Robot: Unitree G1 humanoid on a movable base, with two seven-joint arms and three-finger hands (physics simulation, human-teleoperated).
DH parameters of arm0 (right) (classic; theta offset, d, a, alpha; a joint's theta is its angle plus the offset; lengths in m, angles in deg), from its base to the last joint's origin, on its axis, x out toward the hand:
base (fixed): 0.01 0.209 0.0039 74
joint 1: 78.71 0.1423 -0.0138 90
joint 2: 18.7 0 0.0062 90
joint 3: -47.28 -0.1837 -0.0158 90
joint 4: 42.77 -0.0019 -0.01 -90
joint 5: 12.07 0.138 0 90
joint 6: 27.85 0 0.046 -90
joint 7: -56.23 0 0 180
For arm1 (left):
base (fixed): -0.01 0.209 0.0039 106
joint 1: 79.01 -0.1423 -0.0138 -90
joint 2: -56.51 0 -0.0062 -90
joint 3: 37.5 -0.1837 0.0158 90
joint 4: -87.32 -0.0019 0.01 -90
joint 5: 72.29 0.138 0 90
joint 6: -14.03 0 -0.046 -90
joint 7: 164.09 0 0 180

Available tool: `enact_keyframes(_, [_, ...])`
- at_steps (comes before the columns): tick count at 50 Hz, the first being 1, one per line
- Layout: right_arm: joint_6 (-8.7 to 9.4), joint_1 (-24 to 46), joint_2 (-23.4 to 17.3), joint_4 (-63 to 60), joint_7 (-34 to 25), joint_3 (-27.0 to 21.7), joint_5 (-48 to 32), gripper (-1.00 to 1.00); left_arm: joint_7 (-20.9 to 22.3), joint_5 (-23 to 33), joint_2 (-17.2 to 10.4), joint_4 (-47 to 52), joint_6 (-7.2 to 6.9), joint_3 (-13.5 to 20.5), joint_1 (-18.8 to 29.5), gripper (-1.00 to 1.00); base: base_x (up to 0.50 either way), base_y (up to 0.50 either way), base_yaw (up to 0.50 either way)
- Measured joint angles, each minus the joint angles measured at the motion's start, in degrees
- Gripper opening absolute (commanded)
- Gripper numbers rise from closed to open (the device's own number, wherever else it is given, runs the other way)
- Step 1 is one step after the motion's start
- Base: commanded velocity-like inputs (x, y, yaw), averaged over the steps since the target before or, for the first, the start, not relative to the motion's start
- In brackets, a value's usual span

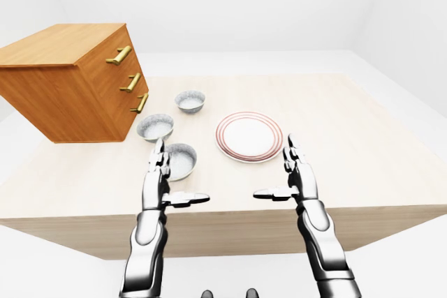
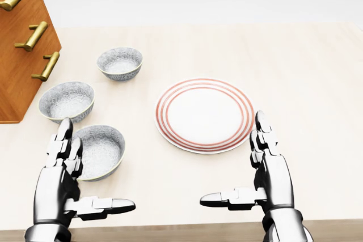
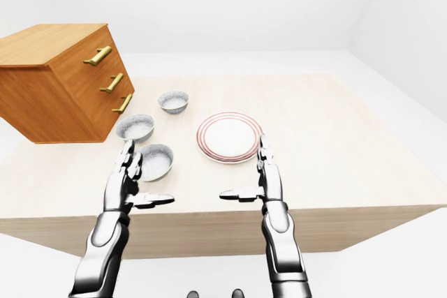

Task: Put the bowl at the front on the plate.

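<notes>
Three bowls (image 2: 105, 148) everywhere, dresser top (image 1: 59, 43) only in eye views

A simulated test room with a dining setup: plain white walls (image 1: 244, 5) and floor (image 1: 419, 256) surround a wooden bench (image 1: 349, 116) carrying a red-ringed plate (image 2: 204, 114) at centre, grey bowls (image 2: 67, 100) toward nine o'clock and a brass-handled drawer chest (image 1: 63, 82) at ten.
</notes>
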Motion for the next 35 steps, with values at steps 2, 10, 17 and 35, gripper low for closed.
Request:
enact_keyframes(2, [-0.04,0.1,-0.1,0.2,-0.2,-0.3,0.1,1.00,0.4,-0.8,-0.1,2.5,-0.66,1.4,-1.5,1.00,0.00,0.00,0.00])
enact_keyframes(10, [-0.28,0.2,-0.5,0.7,-0.6,-0.9,0.1,1.00,2.6,-4.3,1.0,10.7,-0.30,8.6,-8.1,1.00,0.00,0.00,0.00])
enact_keyframes(17, [-0.31,0.4,-0.7,1.0,-0.7,-1.2,0.0,1.00,4.4,-7.2,4.1,14.1,3.91,17.0,-13.5,1.00,0.00,0.00,0.00])
enact_keyframes(35, [-0.52,0.3,-0.8,0.9,-0.4,-1.4,-0.5,1.00,-2.1,-14.1,8.1,11.9,6.65,34.9,-16.6,1.00,0.00,0.00,0.00])
